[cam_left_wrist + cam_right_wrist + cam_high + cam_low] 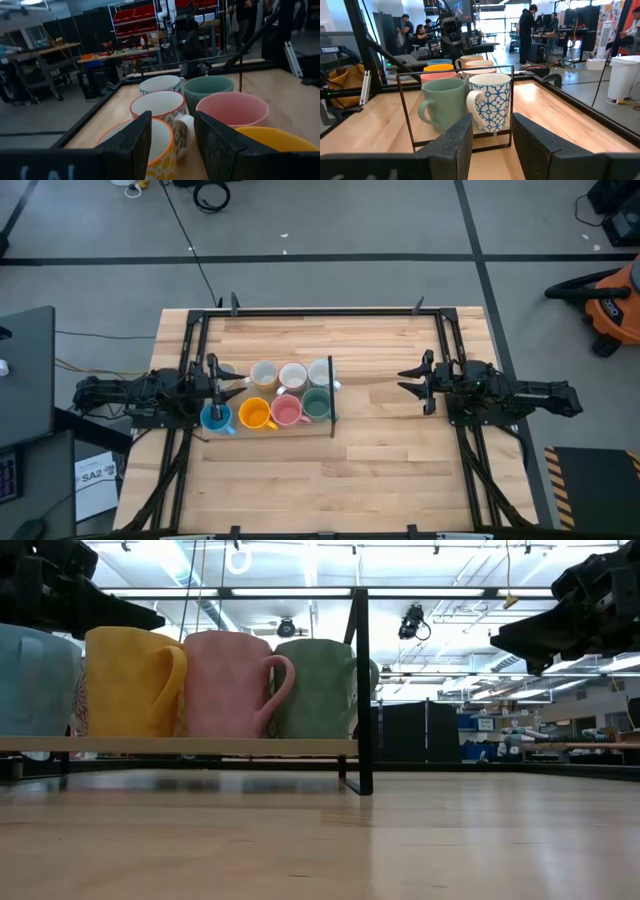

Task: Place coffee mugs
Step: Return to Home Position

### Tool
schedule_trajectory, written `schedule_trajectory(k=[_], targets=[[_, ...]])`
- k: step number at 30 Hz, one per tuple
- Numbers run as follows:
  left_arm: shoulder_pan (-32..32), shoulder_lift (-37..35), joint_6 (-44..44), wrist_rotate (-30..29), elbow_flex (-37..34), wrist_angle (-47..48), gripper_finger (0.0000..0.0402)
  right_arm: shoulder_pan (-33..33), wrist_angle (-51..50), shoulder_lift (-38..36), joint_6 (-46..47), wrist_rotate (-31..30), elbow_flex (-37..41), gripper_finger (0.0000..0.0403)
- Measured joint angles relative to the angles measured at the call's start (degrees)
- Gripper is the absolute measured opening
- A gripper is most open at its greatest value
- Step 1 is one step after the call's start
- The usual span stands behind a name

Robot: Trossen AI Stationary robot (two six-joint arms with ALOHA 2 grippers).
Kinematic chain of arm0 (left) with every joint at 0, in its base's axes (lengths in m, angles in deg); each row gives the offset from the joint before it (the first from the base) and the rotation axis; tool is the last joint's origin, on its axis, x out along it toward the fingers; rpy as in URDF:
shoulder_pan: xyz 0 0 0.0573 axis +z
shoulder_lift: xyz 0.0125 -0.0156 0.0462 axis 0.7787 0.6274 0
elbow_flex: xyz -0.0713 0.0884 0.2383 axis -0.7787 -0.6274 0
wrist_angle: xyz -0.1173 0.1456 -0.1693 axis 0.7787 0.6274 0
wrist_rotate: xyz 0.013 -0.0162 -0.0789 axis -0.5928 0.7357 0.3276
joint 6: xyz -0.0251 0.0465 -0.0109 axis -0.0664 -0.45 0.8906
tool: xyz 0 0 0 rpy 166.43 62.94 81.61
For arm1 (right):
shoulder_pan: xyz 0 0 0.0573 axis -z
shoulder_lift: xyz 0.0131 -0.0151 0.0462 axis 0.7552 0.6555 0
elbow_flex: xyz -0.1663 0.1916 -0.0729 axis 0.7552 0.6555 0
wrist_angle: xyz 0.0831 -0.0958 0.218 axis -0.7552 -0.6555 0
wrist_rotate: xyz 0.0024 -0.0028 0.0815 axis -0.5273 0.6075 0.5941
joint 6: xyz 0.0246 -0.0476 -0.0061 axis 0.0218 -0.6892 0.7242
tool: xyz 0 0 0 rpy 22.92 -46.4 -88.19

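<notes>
Left gripper (221, 385) is noted released and empty, just beside 8 coffee mugs (286, 411) on the shelf (331, 395), which lie directly ahead; right gripper (403, 381) released, well apart.

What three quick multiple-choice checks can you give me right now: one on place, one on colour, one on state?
1. Where is the left gripper?
A. above the left end of the rack
B. over bare table right of the rack
C. out of view

2. Which colour of mug stands between the yellow mug and the green mug?
A. blue
B. pink
C. white

3. In what state is the right gripper?
A. shut on a mug
B. open and empty
C. resting on the rack

Answers:
1 A: the high view shows it over the mugs at that end.
2 B: the pink mug sits between them in the front row.
3 B: the right wrist view shows its fingers apart with nothing between them, and the high view shows it apart from the rack.
</notes>
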Motion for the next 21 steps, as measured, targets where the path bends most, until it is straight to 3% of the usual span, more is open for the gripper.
schedule_trajectory(k=[16,21], targets=[[0.00,0.07,-4.03,0.04,-0.54,-7.87,0.0155,0.00,-0.02,0.00,0.00,0.00,0.00,0.0142],[0.00,0.07,-4.12,5.03,-1.42,-10.41,0.0155,-0.01,-0.02,0.00,0.00,0.00,0.00,0.0142]])
